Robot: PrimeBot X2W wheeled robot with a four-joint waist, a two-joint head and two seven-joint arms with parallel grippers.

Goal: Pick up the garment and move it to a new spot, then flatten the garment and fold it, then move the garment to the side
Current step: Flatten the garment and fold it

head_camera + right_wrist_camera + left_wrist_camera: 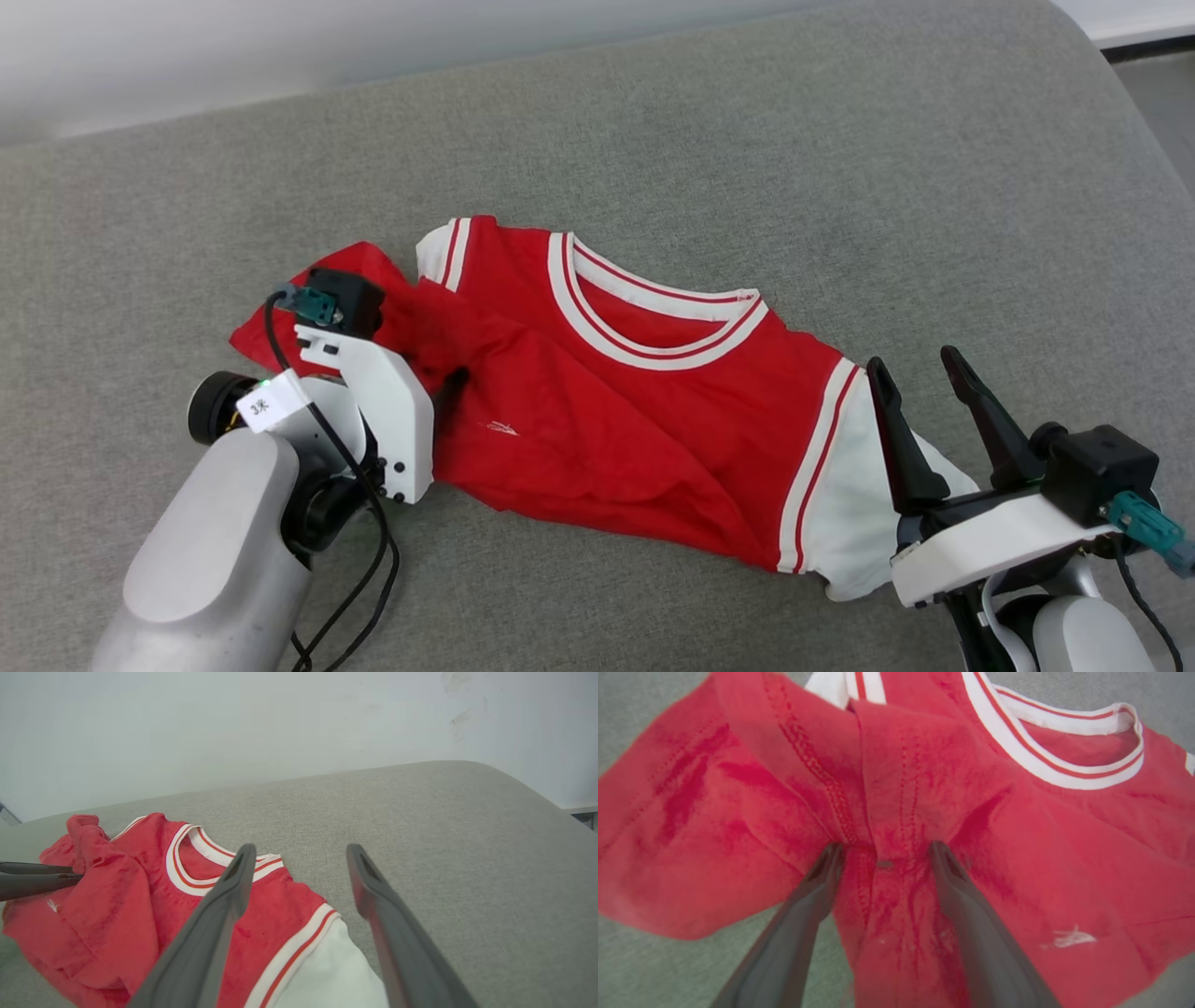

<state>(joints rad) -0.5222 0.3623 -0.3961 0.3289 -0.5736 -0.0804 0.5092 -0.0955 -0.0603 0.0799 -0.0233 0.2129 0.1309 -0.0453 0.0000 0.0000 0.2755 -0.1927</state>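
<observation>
The garment (607, 420), a red T-shirt with white sleeves and striped trim, lies crumpled on the grey cushion, neckline toward the far side. My left gripper (885, 856) is pushed into its bunched left part and stands open, with a raised fold of red fabric (887, 788) lying between its spread fingers. From the right wrist those fingers (37, 877) appear poking into the garment (117, 896) at the left. My right gripper (915, 359) is open just above the white right sleeve (850, 485), one finger over the sleeve, the other over bare cushion.
A wide grey upholstered cushion (747, 140) carries everything, with bare room beyond and right of the shirt. A pale wall (233, 718) rises behind it. The cushion's rounded right corner (1102, 56) drops toward the floor. A black cable (373, 560) hangs along my left forearm.
</observation>
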